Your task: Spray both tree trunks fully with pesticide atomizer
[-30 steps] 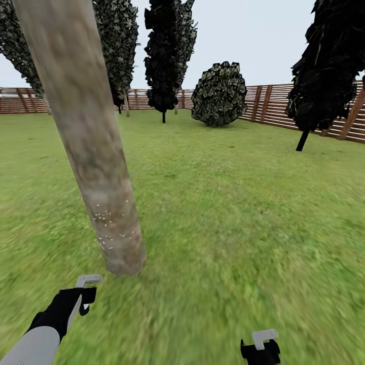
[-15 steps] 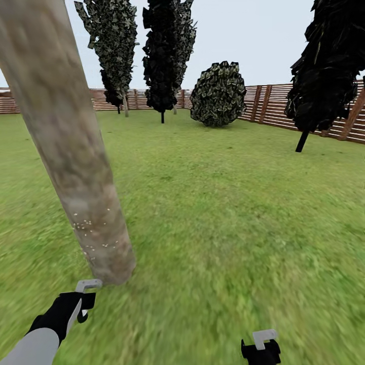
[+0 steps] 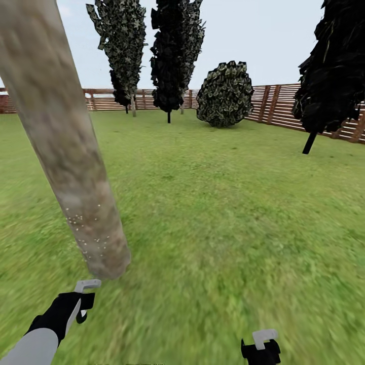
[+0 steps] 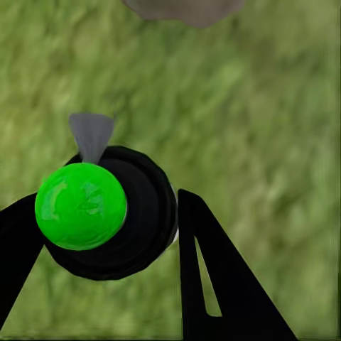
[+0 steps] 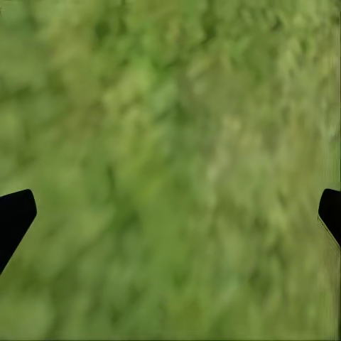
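At ten o'clock from you, the tree trunk (image 3: pixel 76 167) leans over the floor (image 3: pixel 228 213), pale specks dotting its base. Your left gripper (image 4: pixel 106 220) has its jaws clamped around the pesticide atomizer (image 4: pixel 82 206), green cap toward the wrist camera. Your right gripper (image 5: pixel 170 213) hangs over grass, jaws spread wide.

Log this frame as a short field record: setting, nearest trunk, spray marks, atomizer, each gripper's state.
setting: grass lawn ringed by a wooden slat fence
nearest trunk: thick mottled tree trunk, leaning, ahead of the left arm
spray marks: pale specks on the trunk's lower part; upper part looks bare
atomizer: pesticide atomizer, black body with green round top and grey nozzle, between the jaws
left gripper: shut on the atomizer
right gripper: jaws wide apart, nothing between them, grass below
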